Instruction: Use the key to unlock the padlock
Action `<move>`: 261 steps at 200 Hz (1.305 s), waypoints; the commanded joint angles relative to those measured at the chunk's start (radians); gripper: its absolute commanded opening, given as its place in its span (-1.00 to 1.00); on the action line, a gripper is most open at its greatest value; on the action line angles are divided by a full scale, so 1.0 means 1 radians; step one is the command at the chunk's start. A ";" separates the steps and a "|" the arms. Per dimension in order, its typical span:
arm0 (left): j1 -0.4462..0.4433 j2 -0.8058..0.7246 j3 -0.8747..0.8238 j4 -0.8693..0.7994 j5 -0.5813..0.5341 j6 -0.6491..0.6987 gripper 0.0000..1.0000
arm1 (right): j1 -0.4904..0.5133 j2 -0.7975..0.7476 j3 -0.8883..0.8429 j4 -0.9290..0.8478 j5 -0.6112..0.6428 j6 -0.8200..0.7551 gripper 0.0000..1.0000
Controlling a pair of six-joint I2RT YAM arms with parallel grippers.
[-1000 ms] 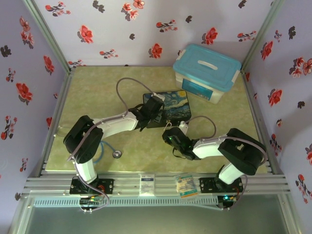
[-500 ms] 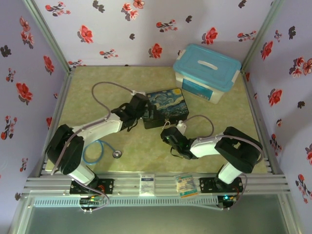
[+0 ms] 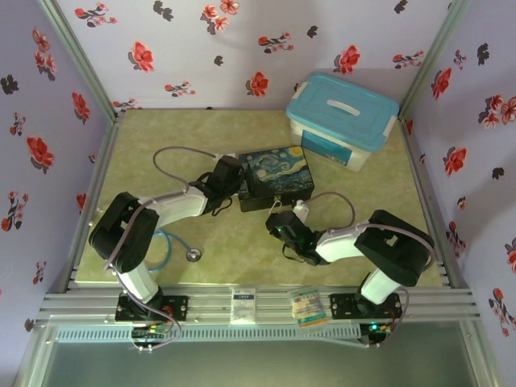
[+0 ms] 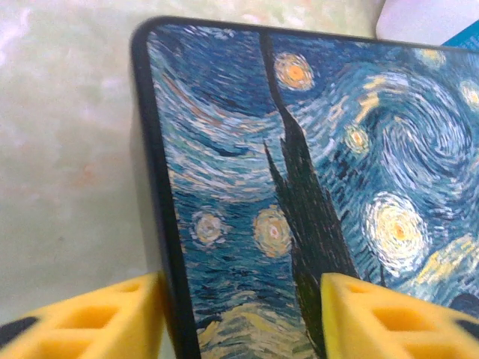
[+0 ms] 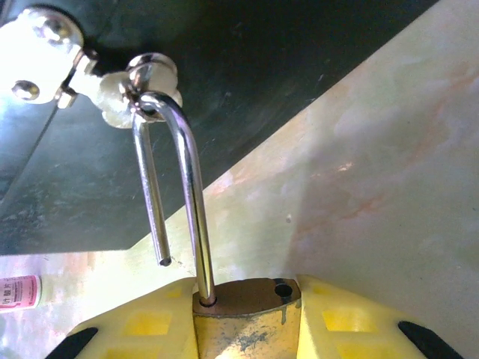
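Holding the padlock by its brass body, my right jaws are clenched on it, a yellow pad on either flank. The lock hangs at the wall of the painted box that faces the near edge of the table, roughly midway between the left and right edges. Its shackle threads the hasp ring. The short leg stands clear of the body, so I judge the lock already sprung.

Step in hand, as I read it: unhooking. Done well, this means a firm grip and a move that backs the free leg out through the ring without twisting, lest the shackle bind or drag the box.

My left jaws straddle the box's end toward the table's left edge, one pad outside the wall, one over the lid. They are not pressing on it; whether they are closing I cannot tell. Steadying the box there would help.

Count: one padlock, one hasp ring, one painted box, one blue-lidded tub, one grey disc on a blue tube.
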 commanded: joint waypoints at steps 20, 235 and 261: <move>-0.021 0.161 -0.083 -0.184 -0.069 0.069 -0.12 | 0.021 0.050 0.022 0.053 -0.094 0.037 -0.59; -0.065 0.185 -0.254 -0.059 -0.125 0.157 -0.39 | -0.083 0.163 -0.118 0.577 0.063 0.240 -0.72; -0.065 0.192 -0.260 -0.050 -0.126 0.161 -0.41 | -0.122 0.266 -0.152 0.813 0.038 0.317 -0.73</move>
